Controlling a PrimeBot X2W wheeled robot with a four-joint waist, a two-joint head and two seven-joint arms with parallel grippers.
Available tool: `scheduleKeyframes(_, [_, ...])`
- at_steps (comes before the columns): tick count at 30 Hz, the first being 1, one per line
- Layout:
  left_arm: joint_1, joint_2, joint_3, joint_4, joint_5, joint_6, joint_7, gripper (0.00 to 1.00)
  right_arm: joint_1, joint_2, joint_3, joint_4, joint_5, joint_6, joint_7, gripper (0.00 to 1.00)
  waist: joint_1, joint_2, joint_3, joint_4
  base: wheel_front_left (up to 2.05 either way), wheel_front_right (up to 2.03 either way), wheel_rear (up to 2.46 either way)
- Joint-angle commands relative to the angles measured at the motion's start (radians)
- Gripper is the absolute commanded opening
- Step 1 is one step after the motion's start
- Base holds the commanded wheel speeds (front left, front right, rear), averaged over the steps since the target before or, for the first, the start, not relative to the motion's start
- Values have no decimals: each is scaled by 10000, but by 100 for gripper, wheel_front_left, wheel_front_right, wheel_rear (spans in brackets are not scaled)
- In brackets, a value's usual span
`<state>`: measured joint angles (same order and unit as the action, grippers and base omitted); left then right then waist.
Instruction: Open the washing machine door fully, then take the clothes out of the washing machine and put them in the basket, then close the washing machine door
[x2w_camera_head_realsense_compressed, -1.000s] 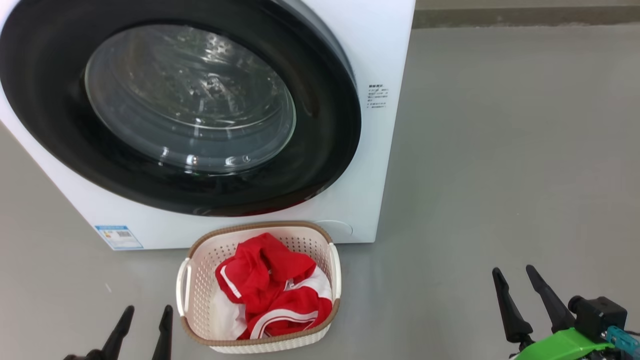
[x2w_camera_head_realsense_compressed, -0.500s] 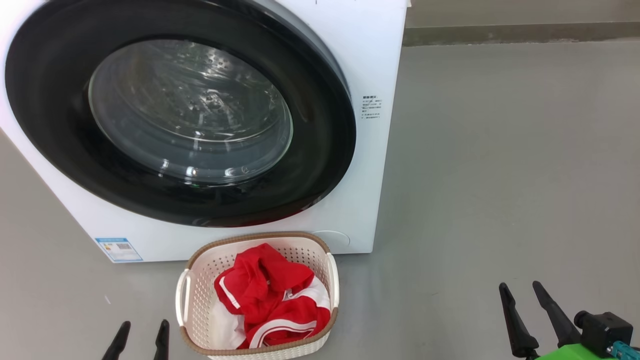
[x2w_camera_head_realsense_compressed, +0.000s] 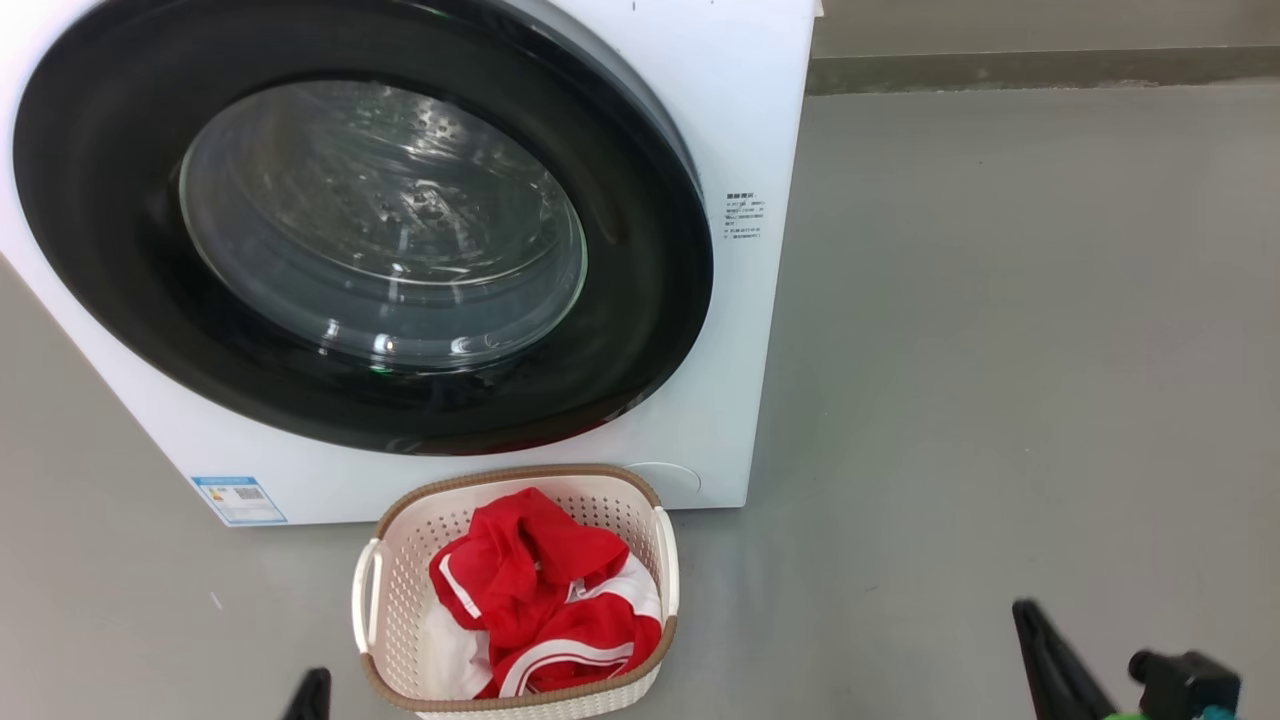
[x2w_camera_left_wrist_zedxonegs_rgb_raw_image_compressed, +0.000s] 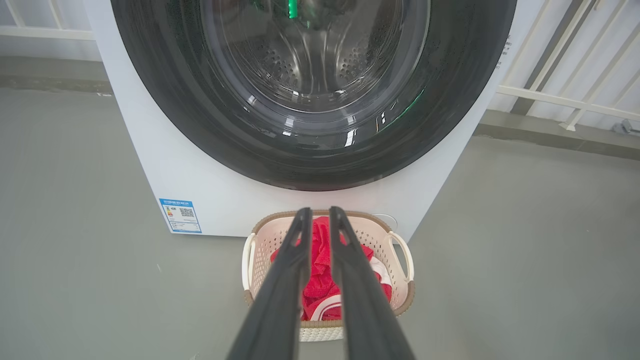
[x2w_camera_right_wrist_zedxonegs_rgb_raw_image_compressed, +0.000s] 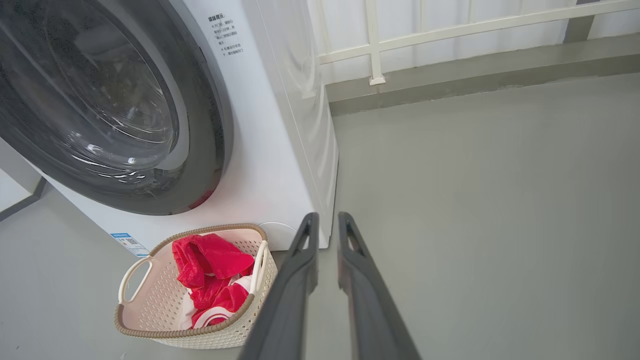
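Observation:
The washing machine (x2w_camera_head_realsense_compressed: 745, 120) stands white at the upper left, its black-rimmed washing machine door (x2w_camera_head_realsense_compressed: 640, 330) lying flush against its front; bare steel drum shows through the glass. Directly in front sits the basket (x2w_camera_head_realsense_compressed: 520, 472), holding the red-and-white clothes (x2w_camera_head_realsense_compressed: 545, 600). In the left wrist view my left gripper (x2w_camera_left_wrist_zedxonegs_rgb_raw_image_compressed: 317, 212) points at the basket (x2w_camera_left_wrist_zedxonegs_rgb_raw_image_compressed: 400, 250), its jaws open by a narrow gap with nothing between them. My right gripper (x2w_camera_right_wrist_zedxonegs_rgb_raw_image_compressed: 327, 217) hangs over bare floor right of the basket (x2w_camera_right_wrist_zedxonegs_rgb_raw_image_compressed: 150, 332), also narrowly open and empty. One finger (x2w_camera_head_realsense_compressed: 315, 692) of the left and one finger (x2w_camera_head_realsense_compressed: 1040, 645) of the right show at the head view's bottom edge.
Grey floor (x2w_camera_head_realsense_compressed: 1000, 350) spreads to the right of the machine. A white railing (x2w_camera_right_wrist_zedxonegs_rgb_raw_image_compressed: 450, 30) on a low curb runs along the back. A small blue label (x2w_camera_head_realsense_compressed: 238, 498) sits at the machine's lower left corner.
Both grippers have sunk toward the bottom edge of the head view and their jaws have drawn in from wide to a narrow gap. Door, basket and clothes are unmoved.

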<state>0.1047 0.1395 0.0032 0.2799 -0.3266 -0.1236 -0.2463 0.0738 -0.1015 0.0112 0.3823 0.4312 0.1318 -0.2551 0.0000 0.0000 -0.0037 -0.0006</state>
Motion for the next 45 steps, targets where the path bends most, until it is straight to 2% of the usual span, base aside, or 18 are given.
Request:
scheduleKeyframes(1, [-1,-72,-25,104,-15,0,5,0,43,58,15,108,16,0,5,0,0,0,0,0,0,0,0])
scheduleKeyframes(8, [-107,-141,33,108,-699,-4,205,0,-30,102,-54,57,644,-1,209,0,23,0,-20,0,0,0,0])
scheduleKeyframes(13, [-192,-173,75,93,-1208,-7,345,0,-106,119,-102,2,1112,-1,353,0,1,0,2,0,0,0,0])
scheduleKeyframes(45, [-727,-370,357,-25,-4388,-24,1234,0,-581,227,-418,-371,4031,-4,1266,0,0,0,23,2,0,0,0])
